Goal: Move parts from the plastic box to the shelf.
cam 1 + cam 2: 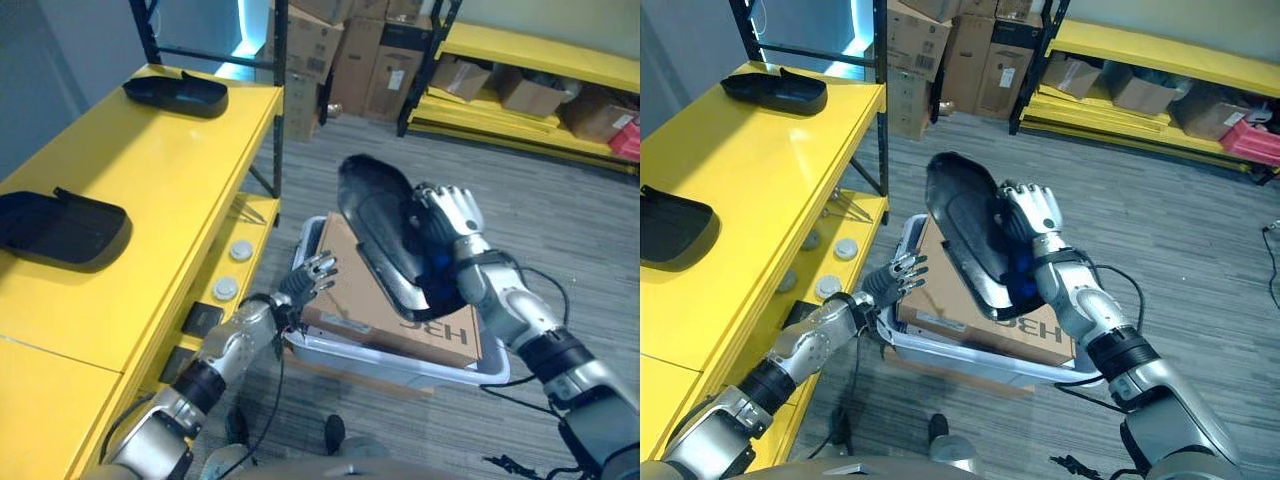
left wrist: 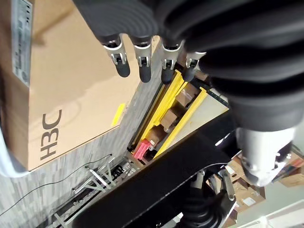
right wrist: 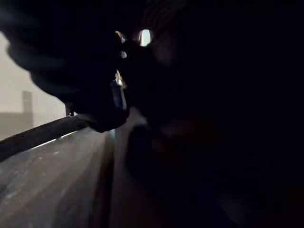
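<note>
A black curved plastic part (image 1: pixel 385 235) is lifted above the plastic box (image 1: pixel 400 362), and my right hand (image 1: pixel 448 222) is shut on its right edge, fingers curled over it. The part stands nearly on edge, its hollow side toward me. In the box lies a brown cardboard carton (image 1: pixel 390 300). My left hand (image 1: pixel 308 275) hovers open at the box's left rim with straight fingers (image 2: pixel 142 66) holding nothing. Two more black parts (image 1: pixel 60 228) (image 1: pixel 176 93) lie on the yellow shelf (image 1: pixel 150 180) to the left.
A black upright post (image 1: pixel 280 90) stands at the shelf's far corner. White round discs (image 1: pixel 232 268) sit on the lower shelf level. Stacked cardboard boxes (image 1: pixel 350 50) and another yellow rack (image 1: pixel 540 60) are across the grey floor at the back.
</note>
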`<state>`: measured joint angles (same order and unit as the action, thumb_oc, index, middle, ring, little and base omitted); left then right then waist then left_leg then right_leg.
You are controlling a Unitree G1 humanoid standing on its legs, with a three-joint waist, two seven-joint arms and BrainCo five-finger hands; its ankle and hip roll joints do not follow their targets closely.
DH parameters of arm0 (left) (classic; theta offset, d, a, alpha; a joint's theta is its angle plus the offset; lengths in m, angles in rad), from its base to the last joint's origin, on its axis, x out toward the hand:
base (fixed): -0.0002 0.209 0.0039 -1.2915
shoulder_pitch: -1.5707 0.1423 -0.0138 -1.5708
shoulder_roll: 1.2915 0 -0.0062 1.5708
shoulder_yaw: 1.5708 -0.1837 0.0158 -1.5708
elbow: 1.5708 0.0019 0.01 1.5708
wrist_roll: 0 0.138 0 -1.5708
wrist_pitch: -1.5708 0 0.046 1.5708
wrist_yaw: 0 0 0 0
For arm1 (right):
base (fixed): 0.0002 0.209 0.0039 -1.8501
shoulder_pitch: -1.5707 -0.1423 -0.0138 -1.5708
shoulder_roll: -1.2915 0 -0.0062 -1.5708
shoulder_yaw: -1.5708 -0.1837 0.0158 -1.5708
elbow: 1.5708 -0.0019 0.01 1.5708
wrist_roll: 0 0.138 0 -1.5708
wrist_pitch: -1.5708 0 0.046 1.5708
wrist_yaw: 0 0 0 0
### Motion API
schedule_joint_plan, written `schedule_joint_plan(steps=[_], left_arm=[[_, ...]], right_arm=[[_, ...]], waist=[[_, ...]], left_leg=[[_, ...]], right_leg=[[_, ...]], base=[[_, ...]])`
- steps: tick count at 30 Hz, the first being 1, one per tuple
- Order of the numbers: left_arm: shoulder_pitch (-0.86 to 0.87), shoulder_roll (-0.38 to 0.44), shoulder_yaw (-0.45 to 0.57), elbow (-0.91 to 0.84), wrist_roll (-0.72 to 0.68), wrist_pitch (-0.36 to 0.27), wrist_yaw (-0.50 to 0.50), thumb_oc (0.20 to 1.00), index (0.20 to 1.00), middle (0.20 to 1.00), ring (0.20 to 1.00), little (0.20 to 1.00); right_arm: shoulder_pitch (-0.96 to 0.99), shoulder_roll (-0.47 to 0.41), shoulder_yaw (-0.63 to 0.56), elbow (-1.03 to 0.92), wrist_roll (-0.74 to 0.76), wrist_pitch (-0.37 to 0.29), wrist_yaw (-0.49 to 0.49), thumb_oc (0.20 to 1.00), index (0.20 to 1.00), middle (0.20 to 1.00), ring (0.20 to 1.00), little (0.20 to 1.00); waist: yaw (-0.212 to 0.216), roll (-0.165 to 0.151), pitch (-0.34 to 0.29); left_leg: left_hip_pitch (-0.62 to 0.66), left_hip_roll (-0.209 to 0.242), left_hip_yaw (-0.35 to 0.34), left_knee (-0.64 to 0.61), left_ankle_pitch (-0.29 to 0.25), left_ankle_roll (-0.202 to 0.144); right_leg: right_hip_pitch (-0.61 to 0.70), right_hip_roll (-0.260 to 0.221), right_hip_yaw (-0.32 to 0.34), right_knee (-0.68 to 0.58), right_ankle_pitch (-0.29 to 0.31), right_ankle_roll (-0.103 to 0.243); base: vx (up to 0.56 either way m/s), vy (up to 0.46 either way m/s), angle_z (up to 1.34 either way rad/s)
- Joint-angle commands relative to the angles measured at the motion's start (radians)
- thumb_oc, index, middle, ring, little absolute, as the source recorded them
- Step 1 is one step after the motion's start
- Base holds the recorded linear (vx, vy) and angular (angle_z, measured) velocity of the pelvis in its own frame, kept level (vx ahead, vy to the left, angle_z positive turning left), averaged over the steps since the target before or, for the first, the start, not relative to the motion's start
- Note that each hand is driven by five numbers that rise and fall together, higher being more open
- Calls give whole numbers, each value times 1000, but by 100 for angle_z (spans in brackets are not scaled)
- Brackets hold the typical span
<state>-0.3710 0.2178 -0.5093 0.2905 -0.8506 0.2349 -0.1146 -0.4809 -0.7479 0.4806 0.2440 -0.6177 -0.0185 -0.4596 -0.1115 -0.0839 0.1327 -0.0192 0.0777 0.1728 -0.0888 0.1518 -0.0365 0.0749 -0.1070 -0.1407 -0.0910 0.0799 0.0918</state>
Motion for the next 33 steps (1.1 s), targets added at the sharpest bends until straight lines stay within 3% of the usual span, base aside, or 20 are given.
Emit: schedule_joint_plan(steps=[1,3,12,15,16,17,18,19,25,30,31,33], left_arm=[[-104,-51,-56,65,-28,-34,-16,1000,1000,1000,1000,1000],[-111,-54,-56,72,-38,-39,-19,1000,1000,1000,1000,1000],[-112,-65,-38,77,-123,-92,-38,1000,1000,1000,1000,1000],[-104,-65,-38,71,-146,-94,-49,827,827,827,827,827],[-100,-64,-30,66,-163,-90,-61,570,570,570,570,570],[-98,-62,-28,64,-163,-93,-66,451,451,451,451,451],[-97,-61,-26,64,-161,-98,-73,278,278,278,278,278],[-96,-60,-25,66,-156,-107,-85,200,200,200,200,200],[-90,-49,-22,47,-167,-115,-125,200,200,200,200,200],[-91,-48,-36,34,-169,-104,-105,200,200,200,200,200],[-90,-49,-37,35,-164,-99,-93,1000,1000,1000,1000,1000],[-89,-42,-41,41,-130,-95,-114,1000,1000,1000,1000,1000]], right_arm=[[-146,-20,36,-18,-1,-62,-23,200,200,200,200,200],[-144,1,53,-41,-6,-90,-18,200,200,200,200,200],[-118,44,83,-138,51,-91,10,200,200,200,200,200],[-112,51,86,-148,72,-121,4,200,200,200,200,200],[-102,53,83,-163,79,-140,2,200,200,200,200,200],[-99,54,82,-170,78,-145,5,200,200,200,200,200],[-97,56,82,-182,82,-152,11,200,200,200,200,200],[-93,57,81,-193,88,-159,22,200,200,200,200,200],[-71,69,99,-243,96,-208,63,200,200,200,200,200],[-73,92,123,-248,104,-192,76,200,200,200,200,200],[-71,100,127,-242,99,-188,73,200,200,200,200,200],[-69,103,135,-239,99,-184,66,200,200,200,200,200]], waist=[[33,44,-38],[36,46,-36],[46,42,-28],[50,42,-28],[51,42,-28],[52,42,-28],[52,42,-28],[53,41,-28],[55,41,-32],[62,39,-31],[64,38,-31],[66,38,-31]], left_leg=[[137,87,13,2,-105,-63],[137,82,7,2,-107,-59],[134,71,-10,2,-114,-51],[136,69,-12,2,-114,-51],[135,68,-13,2,-115,-49],[135,67,-13,2,-115,-48],[136,67,-13,2,-115,-48],[137,66,-14,2,-116,-47],[140,62,-17,2,-119,-43],[141,58,-24,2,-121,-40],[141,57,-26,2,-121,-40],[141,55,-28,2,-122,-39]], right_leg=[[16,-9,-30,4,-6,52],[19,-10,-34,4,-10,51],[22,-13,-46,4,-12,54],[24,-14,-48,4,-11,55],[25,-15,-50,4,-11,54],[25,-15,-50,4,-11,54],[26,-15,-50,4,-11,54],[27,-15,-50,4,-12,53],[32,-16,-51,4,-14,53],[36,-15,-52,4,-15,51],[37,-16,-53,4,-15,51],[38,-17,-55,4,-15,53]], base=[[0,0,0],[-16,13,2],[-35,5,3],[0,0,0],[0,0,0],[0,0,0],[0,0,0],[0,0,0],[0,0,0],[0,0,0],[0,0,0],[0,0,0]])
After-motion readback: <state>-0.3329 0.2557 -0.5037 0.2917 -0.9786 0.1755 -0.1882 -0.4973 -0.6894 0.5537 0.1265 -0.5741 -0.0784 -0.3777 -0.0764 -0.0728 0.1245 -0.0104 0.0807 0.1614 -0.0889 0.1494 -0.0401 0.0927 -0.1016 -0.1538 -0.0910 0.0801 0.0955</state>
